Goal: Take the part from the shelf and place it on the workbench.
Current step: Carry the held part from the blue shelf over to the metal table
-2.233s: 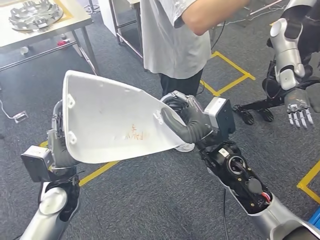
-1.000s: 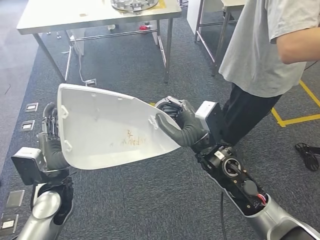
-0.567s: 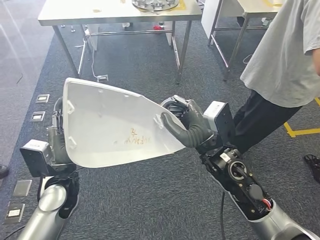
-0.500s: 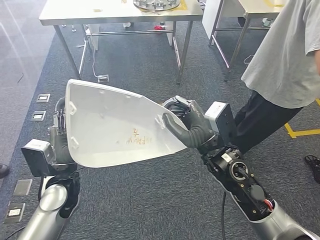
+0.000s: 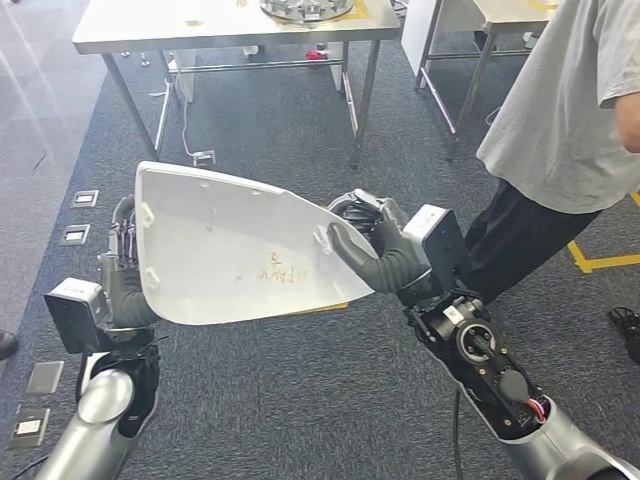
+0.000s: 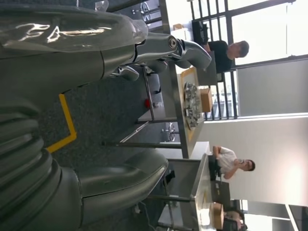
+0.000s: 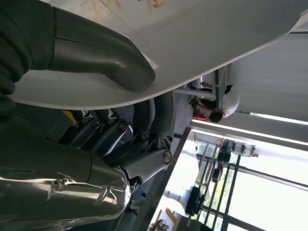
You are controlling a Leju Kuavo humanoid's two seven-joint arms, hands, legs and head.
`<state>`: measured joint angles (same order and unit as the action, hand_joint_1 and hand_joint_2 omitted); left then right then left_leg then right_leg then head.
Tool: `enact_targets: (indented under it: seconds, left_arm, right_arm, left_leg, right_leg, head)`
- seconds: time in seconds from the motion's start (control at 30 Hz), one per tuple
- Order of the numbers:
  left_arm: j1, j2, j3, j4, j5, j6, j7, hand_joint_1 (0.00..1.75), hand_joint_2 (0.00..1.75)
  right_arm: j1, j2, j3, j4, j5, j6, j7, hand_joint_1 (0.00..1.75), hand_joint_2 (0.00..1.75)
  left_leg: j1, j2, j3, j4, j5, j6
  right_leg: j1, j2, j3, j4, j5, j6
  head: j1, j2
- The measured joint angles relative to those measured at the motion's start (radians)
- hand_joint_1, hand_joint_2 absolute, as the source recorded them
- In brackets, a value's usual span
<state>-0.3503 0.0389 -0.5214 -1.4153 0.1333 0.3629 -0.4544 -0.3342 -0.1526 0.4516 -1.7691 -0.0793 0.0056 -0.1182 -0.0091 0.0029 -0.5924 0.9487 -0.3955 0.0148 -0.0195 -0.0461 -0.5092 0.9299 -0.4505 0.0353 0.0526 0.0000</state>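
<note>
I carry a large white curved panel part point(image 5: 226, 250) with orange writing on it, held level between both hands over the carpet. My left hand point(image 5: 121, 275) grips its wide end from behind. My right hand point(image 5: 373, 250) grips its narrow end, thumb on top and fingers underneath. In the right wrist view the thumb point(image 7: 98, 53) presses on the white part point(image 7: 218, 43). In the left wrist view my left hand point(image 6: 120, 48) is seen against the floor and tables. The workbench point(image 5: 226, 25) stands ahead, a grey table with a metal part point(image 5: 306, 8) on it.
A person in a grey shirt and black trousers point(image 5: 551, 130) stands close on the right. A second table point(image 5: 490, 15) stands beyond. Floor sockets point(image 5: 83, 198) and a cable lie at the left. A yellow floor line point(image 5: 596, 262) runs at the right.
The camera turned left over the earlier frames, bringing the workbench ahead and the person to the right edge. Since half a second ago the view hardly shifts. Both hands keep their grip on the part.
</note>
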Motion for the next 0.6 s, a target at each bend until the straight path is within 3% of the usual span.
enact_targets:
  seconds: [0.1, 0.2, 0.23, 0.3, 0.37, 0.4, 0.43, 0.5, 0.57, 0.6]
  left_arm:
    - [0.000, 0.000, 0.000, 0.000, -0.002, -0.004, -0.001, 0.00, 1.75]
    - [-0.001, 0.000, 0.000, -0.001, -0.003, -0.006, -0.003, 0.00, 1.75]
    - [-0.002, -0.001, 0.000, -0.001, -0.004, -0.006, -0.004, 0.00, 1.75]
    - [-0.004, -0.002, 0.000, -0.001, -0.004, -0.007, -0.004, 0.00, 1.75]
    - [0.000, -0.003, 0.000, -0.001, -0.004, -0.008, -0.003, 0.00, 1.75]
    - [0.002, -0.003, 0.000, 0.000, -0.004, -0.008, -0.003, 0.00, 1.75]
    - [0.003, -0.003, 0.000, 0.000, -0.005, -0.008, -0.003, 0.00, 1.75]
    - [0.004, -0.003, 0.000, 0.000, -0.005, -0.008, -0.003, 0.00, 1.75]
    - [0.003, -0.003, 0.000, 0.001, -0.005, -0.008, -0.003, 0.00, 1.75]
    - [0.003, -0.003, 0.000, 0.002, -0.006, -0.008, -0.002, 0.00, 1.75]
  right_arm:
    - [0.000, 0.000, 0.001, 0.000, -0.017, 0.008, 0.000, 1.75, 1.75]
    - [-0.001, 0.000, 0.001, 0.001, -0.025, 0.015, -0.001, 1.75, 1.75]
    - [-0.002, 0.000, 0.001, 0.000, -0.027, 0.016, -0.001, 1.75, 1.75]
    - [-0.001, 0.000, 0.001, 0.001, -0.028, 0.018, -0.002, 1.75, 1.75]
    - [0.004, 0.000, 0.001, 0.001, -0.029, 0.021, -0.003, 1.75, 1.75]
    - [0.006, 0.000, 0.001, 0.002, -0.030, 0.023, -0.003, 1.75, 1.75]
    - [0.008, 0.000, 0.001, 0.003, -0.030, 0.024, -0.003, 1.75, 1.75]
    - [0.009, 0.000, 0.001, 0.005, -0.031, 0.025, -0.003, 1.75, 1.75]
    - [0.010, 0.000, 0.001, 0.009, -0.033, 0.026, -0.004, 1.75, 1.75]
    - [0.011, 0.000, 0.001, 0.010, -0.033, 0.027, -0.004, 1.75, 1.75]
  left_leg:
    - [0.000, -0.001, -0.001, -0.005, -0.006, 0.008]
    - [0.008, -0.007, 0.028, -0.029, -0.009, 0.024]
    - [0.010, -0.009, 0.041, -0.034, -0.010, 0.027]
    - [0.011, -0.012, 0.052, -0.037, -0.014, 0.028]
    - [0.012, -0.018, 0.059, -0.036, -0.022, 0.024]
    - [0.013, -0.023, 0.065, -0.035, -0.028, 0.020]
    - [0.014, -0.026, 0.075, -0.035, -0.035, 0.015]
    - [0.018, -0.033, 0.095, -0.034, -0.054, 0.002]
    - [0.019, -0.037, 0.100, -0.032, -0.069, -0.012]
    - [0.019, -0.038, 0.099, -0.030, -0.073, -0.020]
  right_leg:
    - [-0.001, -0.003, 0.005, 0.001, 0.005, 0.010]
    - [-0.002, 0.009, -0.001, 0.036, -0.002, 0.021]
    - [-0.004, 0.020, -0.020, 0.072, -0.023, 0.022]
    - [-0.006, 0.039, -0.096, 0.200, -0.078, 0.022]
    - [-0.008, 0.044, -0.171, 0.307, -0.102, 0.026]
    - [-0.010, 0.044, -0.184, 0.308, -0.086, 0.027]
    - [-0.013, 0.043, -0.177, 0.268, -0.053, 0.027]
    - [-0.021, 0.046, -0.131, 0.128, 0.034, 0.032]
    - [-0.019, 0.053, -0.097, 0.036, 0.061, 0.027]
    - [-0.015, 0.056, -0.091, 0.026, 0.050, 0.017]
  head:
    - [-0.006, 0.000]
    - [-0.005, 0.000]
    - [-0.002, 0.000]
    - [0.004, 0.000]
    - [0.008, 0.000]
    - [0.009, 0.000]
    - [0.011, 0.000]
    - [0.016, 0.000]
    - [0.016, 0.000]
    - [0.011, 0.000]
